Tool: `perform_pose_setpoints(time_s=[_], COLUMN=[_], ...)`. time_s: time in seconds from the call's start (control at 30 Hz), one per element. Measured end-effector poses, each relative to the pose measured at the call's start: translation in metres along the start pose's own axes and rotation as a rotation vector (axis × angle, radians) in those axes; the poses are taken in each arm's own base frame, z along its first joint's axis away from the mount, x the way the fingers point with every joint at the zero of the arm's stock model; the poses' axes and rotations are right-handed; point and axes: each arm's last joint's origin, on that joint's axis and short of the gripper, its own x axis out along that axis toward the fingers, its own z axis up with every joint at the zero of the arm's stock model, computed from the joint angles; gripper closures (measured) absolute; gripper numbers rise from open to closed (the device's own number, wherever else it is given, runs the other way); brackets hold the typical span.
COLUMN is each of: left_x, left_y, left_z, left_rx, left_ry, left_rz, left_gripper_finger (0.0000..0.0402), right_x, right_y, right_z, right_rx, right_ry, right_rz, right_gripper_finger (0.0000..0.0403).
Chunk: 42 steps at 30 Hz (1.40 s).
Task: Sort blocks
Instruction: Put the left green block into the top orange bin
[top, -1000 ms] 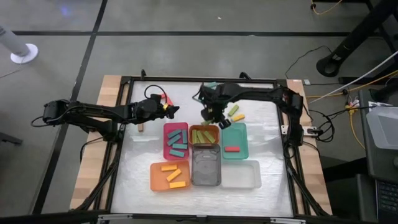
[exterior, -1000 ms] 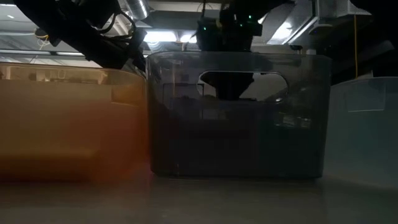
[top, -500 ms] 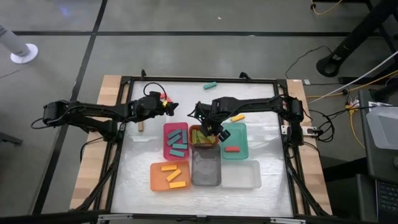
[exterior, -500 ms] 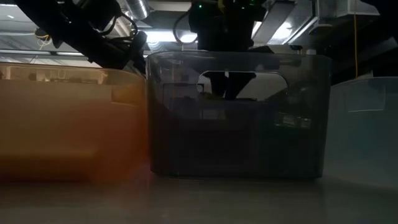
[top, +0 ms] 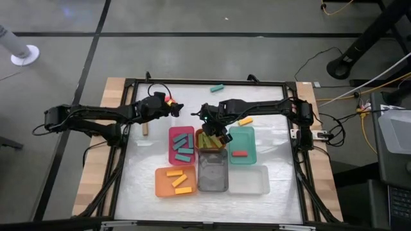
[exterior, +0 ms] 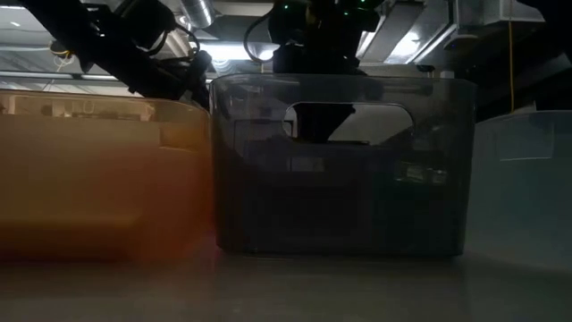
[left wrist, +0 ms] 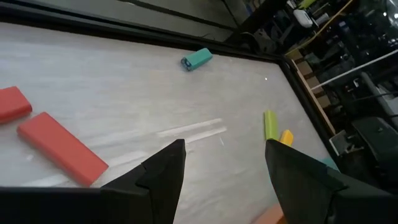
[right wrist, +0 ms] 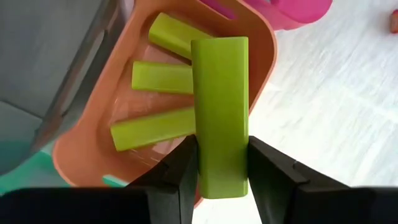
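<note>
Above the brown tray, near the table's middle, the right gripper was positioned w/ a lime block pinched between its fingers. A second before, that gripper had been beside the loose blocks further back on the table; since then the arm was swung inward over the tray, so the block had been lifted and carried, and release was judged the step in hand. Three lime blocks were already lying in that tray, which marked it as the matching bin.

In the right wrist view the held block's long axis was aligned w/ the fingers' length, one end clamped, the free end pointed forward past the fingertips and over the tray's inside. Whether it was level or tilted downward could not be told.

At the table's back-left the left gripper was shifted only slightly, its fingers spread and empty, w/ two red blocks just beside it. A teal block by the back edge and a lime/yellow pair were left unsorted; sorting was judged well over half done.
</note>
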Motion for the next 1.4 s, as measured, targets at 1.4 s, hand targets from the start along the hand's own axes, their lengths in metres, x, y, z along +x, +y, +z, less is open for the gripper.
perform_pose_setpoints(time_s=[1.4], left_x=[0.024], left_y=[0.003], left_z=[0.057], left_rx=[0.448], left_ry=[0.277], left_rz=[0.235], left_gripper_finger=[0.0192], right_x=[0.0], right_y=[-0.003], right_z=[0.003], right_rx=[0.279], right_ry=[-0.021], right_rz=[-0.049], right_gripper_finger=[0.0274])
